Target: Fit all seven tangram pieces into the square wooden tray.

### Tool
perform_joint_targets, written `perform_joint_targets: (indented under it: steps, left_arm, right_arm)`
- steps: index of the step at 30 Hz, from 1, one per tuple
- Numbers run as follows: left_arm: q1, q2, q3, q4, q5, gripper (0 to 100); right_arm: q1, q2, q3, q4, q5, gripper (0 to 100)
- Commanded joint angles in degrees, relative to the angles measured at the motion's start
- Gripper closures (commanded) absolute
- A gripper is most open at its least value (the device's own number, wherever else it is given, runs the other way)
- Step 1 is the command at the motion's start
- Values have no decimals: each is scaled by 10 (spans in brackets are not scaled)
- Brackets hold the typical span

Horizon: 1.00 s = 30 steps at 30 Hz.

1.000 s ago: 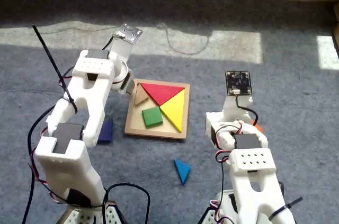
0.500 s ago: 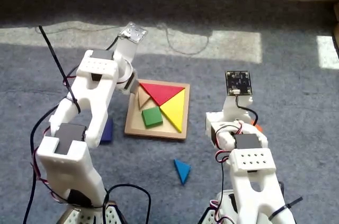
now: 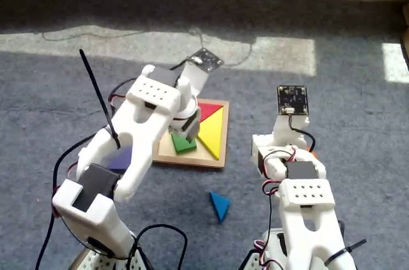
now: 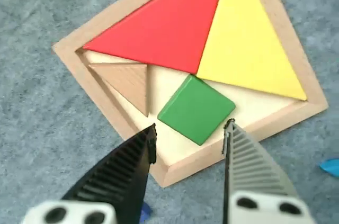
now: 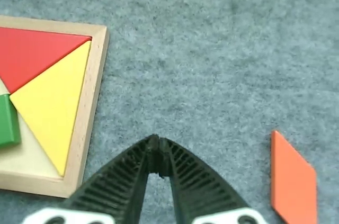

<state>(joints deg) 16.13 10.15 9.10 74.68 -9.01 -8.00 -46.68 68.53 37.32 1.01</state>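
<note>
Left pincer (image 4: 190, 126) gapes wide and empty above the green square (image 4: 196, 108) in the wooden tray (image 4: 287, 38). Right pincer (image 5: 154, 142) is closed on nothing over grey carpet (image 3: 358, 155), beside the tray. A sunlit band (image 3: 281, 56) crosses the carpet beyond.

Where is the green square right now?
In the left wrist view, the green square lies in the wooden tray, between the brown triangle and the yellow triangle, beneath the open left gripper.
</note>
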Motion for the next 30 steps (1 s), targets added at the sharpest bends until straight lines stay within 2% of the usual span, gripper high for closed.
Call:
perform_joint_targets:
  steps: [1,7,12,17,20,30]
  left_arm:
    - [-2,-27,46,-46,7,786]
    - [-70,-15,95,-148,5,786]
    - [-96,70,23,-162,6,786]
    - [-96,155,-112,-90,15,790]
    - [-97,190,-183,-50,51,786]
    - [-96,197,-371,124,53,790]
  right_arm:
    - [7,-15,-8,-14,7,988]
    - [7,-15,-8,-14,7,988]
    - [7,-15,-8,-14,7,988]
    - [7,-15,-7,-14,7,988]
    - [7,-15,-7,-14,7,988]
    - [16,-15,-7,-14,7,988]
